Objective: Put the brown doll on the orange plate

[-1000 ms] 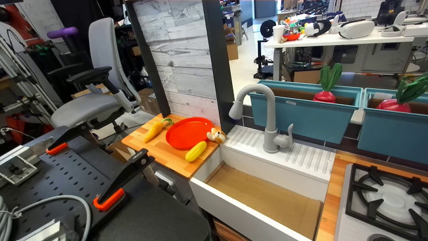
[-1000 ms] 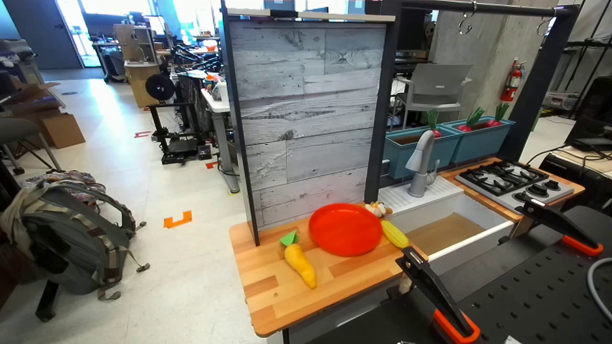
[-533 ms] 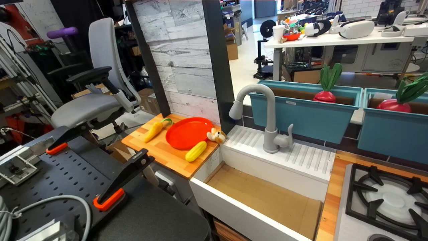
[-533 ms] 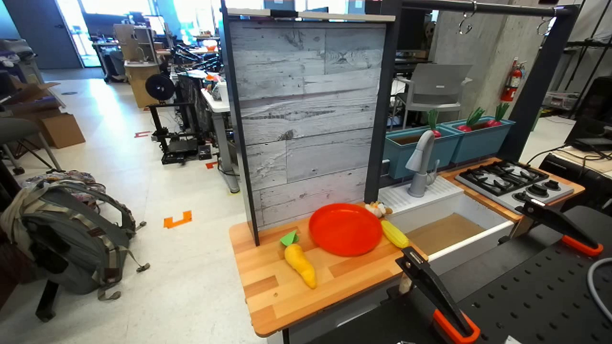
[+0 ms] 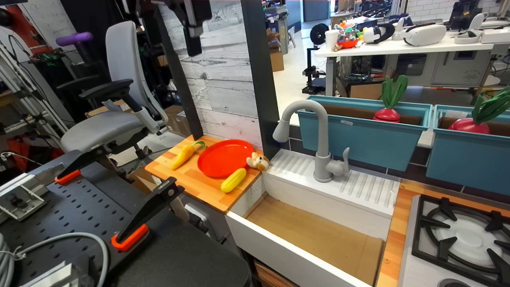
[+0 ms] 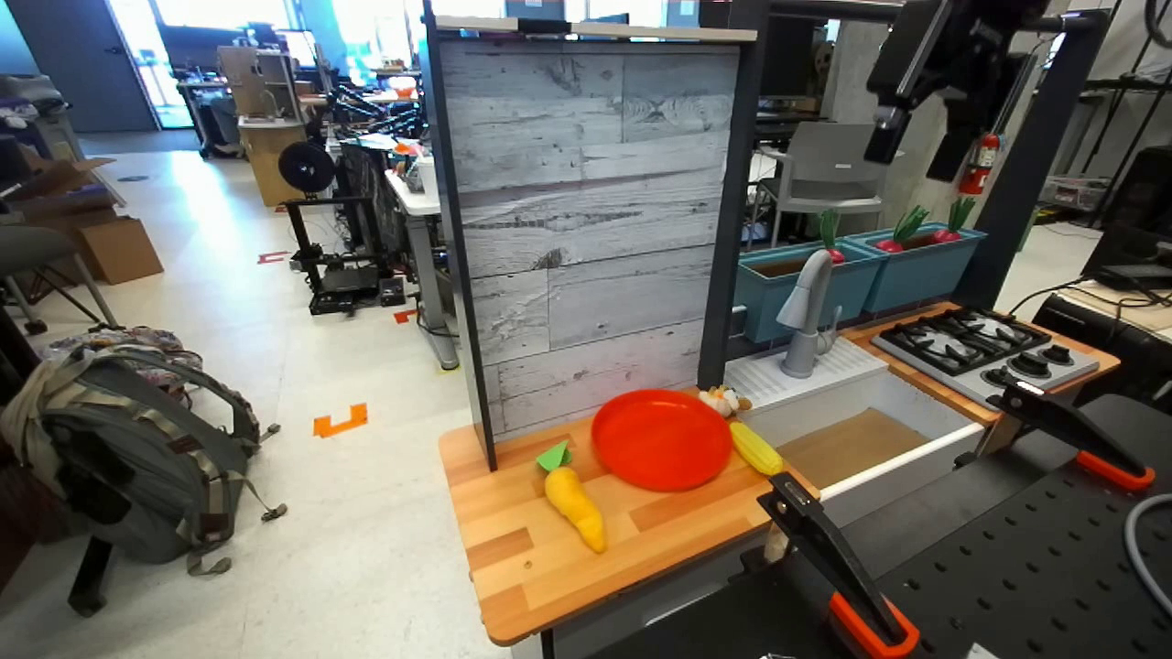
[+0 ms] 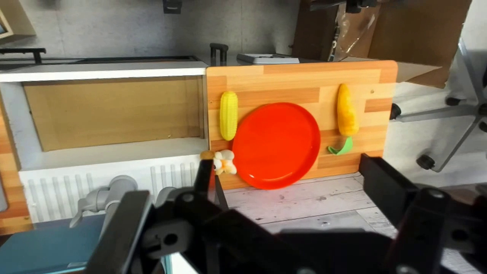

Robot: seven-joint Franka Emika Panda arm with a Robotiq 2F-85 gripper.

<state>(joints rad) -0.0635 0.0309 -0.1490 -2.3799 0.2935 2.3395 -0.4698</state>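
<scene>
The brown doll, a small brown-and-white plush, lies on the wooden counter close beside the orange plate; it shows in both exterior views and in the wrist view, partly behind a finger. I cannot tell if it touches the rim. The round orange-red plate lies flat and empty on the counter in both exterior views and in the wrist view. My gripper is open and empty, fingers wide apart. It hangs high above the counter in both exterior views.
A yellow corn lies between plate and sink edge. A yellow carrot lies on the plate's other side. A wood-look panel with dark posts rises behind the plate. The sink and grey faucet adjoin the counter.
My arm and gripper have come into the top of both exterior views, where neither showed before. The doll, plate, corn and carrot have not moved.
</scene>
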